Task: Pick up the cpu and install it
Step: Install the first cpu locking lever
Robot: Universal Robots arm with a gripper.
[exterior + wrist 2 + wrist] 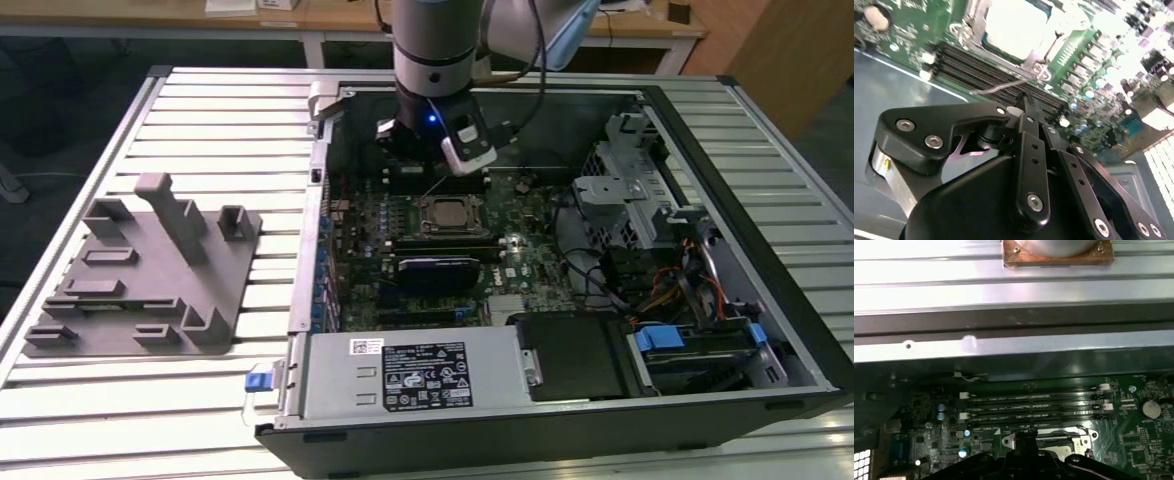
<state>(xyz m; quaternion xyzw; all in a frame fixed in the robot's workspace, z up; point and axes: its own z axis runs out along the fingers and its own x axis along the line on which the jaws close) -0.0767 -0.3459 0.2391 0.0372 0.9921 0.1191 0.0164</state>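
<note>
Exterior view first: the arm reaches down into the open computer case (667,110) on the slatted metal worktop (160,400). The hand (427,172) hangs over the motherboard (521,250). The cpu (446,213) is just below it, lying flat in the metal-framed socket (475,228), so it's in the board and not in the hand. Well off to the exterior view's left of the hand, outside the case, a grey plastic fixture (147,270) sits on the worktop. The power supply (407,375) fills the end of the case away from the hand.

Second wrist view: you're looking along the black linkages, and the hand (1025,100) is pinched down to a narrow point. The fingers (1030,140) are together, with nothing between them as far as I can see. A thin wire lever (999,88) lies just past the tips. Next come the memory slots (984,70). Beyond those the cpu (1014,24) shows as a bright pale square inside its metal frame.

First wrist view: the hand (1023,439) is a dark shape with its tip over the socket (1084,441). The memory slots (1034,405) run just beyond it. A coin battery (1152,409) sits off to one side, near but not touching. Further out from the hand are the case wall (1004,347) and then the worktop slats.
</note>
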